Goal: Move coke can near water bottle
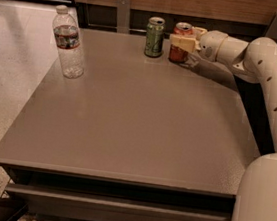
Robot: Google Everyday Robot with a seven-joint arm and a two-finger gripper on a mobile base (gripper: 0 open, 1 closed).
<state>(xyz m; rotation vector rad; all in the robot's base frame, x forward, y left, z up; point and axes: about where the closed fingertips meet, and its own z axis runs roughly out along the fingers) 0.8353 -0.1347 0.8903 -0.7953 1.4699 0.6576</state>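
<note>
Coke can (177, 55) sits upright inside the hand (184, 37), pinched between its two fingers.

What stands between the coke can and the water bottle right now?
The green can, just left of the coke can at the table's far edge, stands close to the direct line toward the water bottle. The pincer is at the coke can.

The cream arm (274, 94) rose from the lower right, bent at the elbow and reached left, roughly level. Its rounded wrist (219, 46) ended in the gripper (182, 36), which sat at the coke can (177, 55).
</note>
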